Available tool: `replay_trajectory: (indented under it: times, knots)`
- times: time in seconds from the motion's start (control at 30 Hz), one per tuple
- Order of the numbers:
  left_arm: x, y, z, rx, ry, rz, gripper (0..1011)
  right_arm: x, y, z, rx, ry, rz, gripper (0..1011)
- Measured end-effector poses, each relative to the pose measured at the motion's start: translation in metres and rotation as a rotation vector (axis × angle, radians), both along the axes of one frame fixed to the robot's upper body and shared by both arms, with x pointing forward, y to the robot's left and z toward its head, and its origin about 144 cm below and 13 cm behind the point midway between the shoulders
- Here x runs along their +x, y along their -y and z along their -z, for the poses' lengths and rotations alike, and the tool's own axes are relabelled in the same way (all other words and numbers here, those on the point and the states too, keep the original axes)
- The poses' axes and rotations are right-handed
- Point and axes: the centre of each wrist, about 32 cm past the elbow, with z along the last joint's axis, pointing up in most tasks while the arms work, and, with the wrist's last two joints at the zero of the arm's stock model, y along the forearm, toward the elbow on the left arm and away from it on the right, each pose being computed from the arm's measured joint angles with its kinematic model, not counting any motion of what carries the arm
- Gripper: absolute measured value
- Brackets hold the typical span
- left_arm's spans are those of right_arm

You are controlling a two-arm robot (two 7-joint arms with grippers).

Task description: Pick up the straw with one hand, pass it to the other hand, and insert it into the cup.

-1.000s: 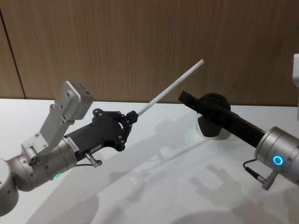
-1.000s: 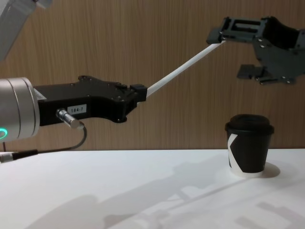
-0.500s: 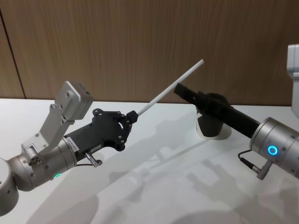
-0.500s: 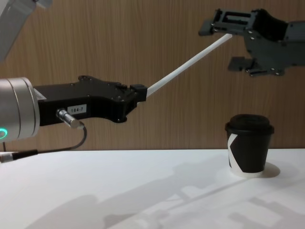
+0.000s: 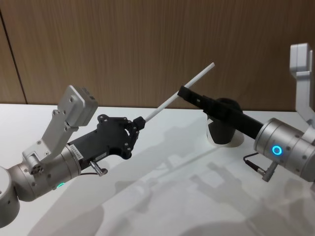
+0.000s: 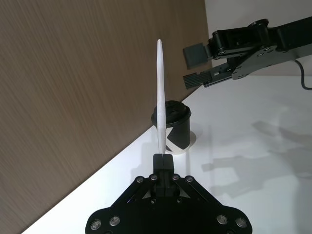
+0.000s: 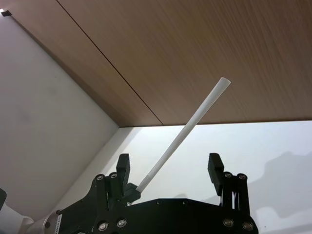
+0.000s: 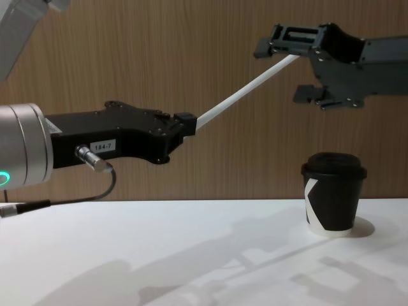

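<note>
White straw [image 8: 242, 95] slants toward two o'clock, lower end clamped in my left gripper [image 8: 185, 121]. My right gripper [image 8: 280, 73] hangs, fingers apart, by its upper end, above the cup [image 8: 333, 197] on the desk [image 8: 191, 255].

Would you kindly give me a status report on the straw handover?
Left pincer shut on straw, low end, held aloft. Right pincer open, fingers flanking upper half, not yet gripping. Cup stands lidded below right pincer. Nothing blocking.
</note>
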Motion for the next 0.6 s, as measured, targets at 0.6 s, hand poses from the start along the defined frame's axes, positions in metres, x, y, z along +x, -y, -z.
replay_trajectory:
  times: [0.6]
  knots:
    - [0.0, 0.0, 0.0, 0.0, 0.0, 0.0, 0, 0.019, -0.006, 0.005, -0.005, -0.014, 0.008, 1001]
